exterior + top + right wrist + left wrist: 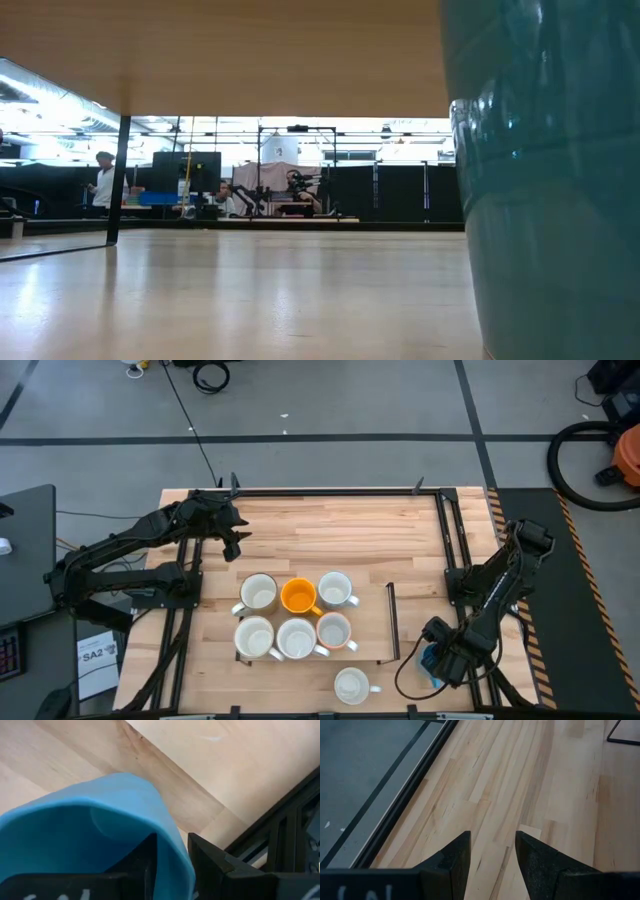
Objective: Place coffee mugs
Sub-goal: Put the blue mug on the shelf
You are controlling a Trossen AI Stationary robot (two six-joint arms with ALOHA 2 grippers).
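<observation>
High view hides most of the blue mug [431, 658] whose wall the right tool [440, 660] straddles; left tool [233, 540] spread, empty.

- Leaving bare table [330, 525] open at twelve o'clock.
- Blocking the centre: six clustered mugs [295, 620].
- Fencing three o'clock: thin black frame [393, 622].

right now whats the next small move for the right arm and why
Probably close the fingers on the blue mug's wall to grip it before lifting. The right hand already straddles the blue mug's wall at the table's near right edge, apart from the cluster.
</observation>
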